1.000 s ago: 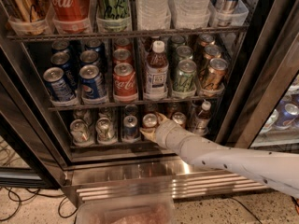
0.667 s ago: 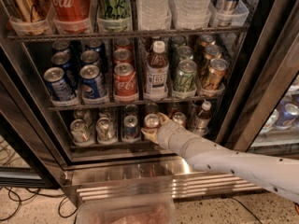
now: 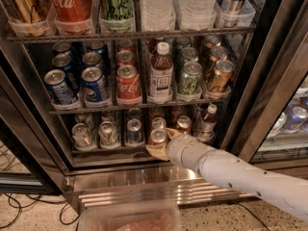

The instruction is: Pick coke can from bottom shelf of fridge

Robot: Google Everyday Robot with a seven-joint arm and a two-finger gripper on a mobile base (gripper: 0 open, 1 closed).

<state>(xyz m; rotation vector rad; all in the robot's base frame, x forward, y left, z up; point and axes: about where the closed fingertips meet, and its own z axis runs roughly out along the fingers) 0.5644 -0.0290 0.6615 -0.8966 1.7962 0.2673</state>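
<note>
The fridge [image 3: 269, 85] stands open, with a dark interior and wire racks. On the bottom shelf [image 3: 110, 151] the coke can [image 3: 157, 137], red with a silver top, sits at the front rail in the middle lane. My gripper [image 3: 161, 145] reaches in from the lower right on a white arm [image 3: 240, 174]. Its tan fingers [image 3: 172, 133] wrap the can from the right and from below, and it is shut on the can. The can's lower body is hidden by the gripper.
Other cans [image 3: 108, 134] and a small bottle [image 3: 208, 121] flank the coke can. The rack above holds Pepsi cans [image 3: 96, 83], a Coca-Cola can [image 3: 128, 83], a bottle [image 3: 160, 73], and green and copper cans [image 3: 220, 76]. A clear tub [image 3: 130, 220] lies on the floor below, with cables [image 3: 14, 211] to the left.
The gripper and the coke can have moved together forward toward the front rail of the bottom shelf. The can behind the coke can has slid forward. The other cans have not moved.
</note>
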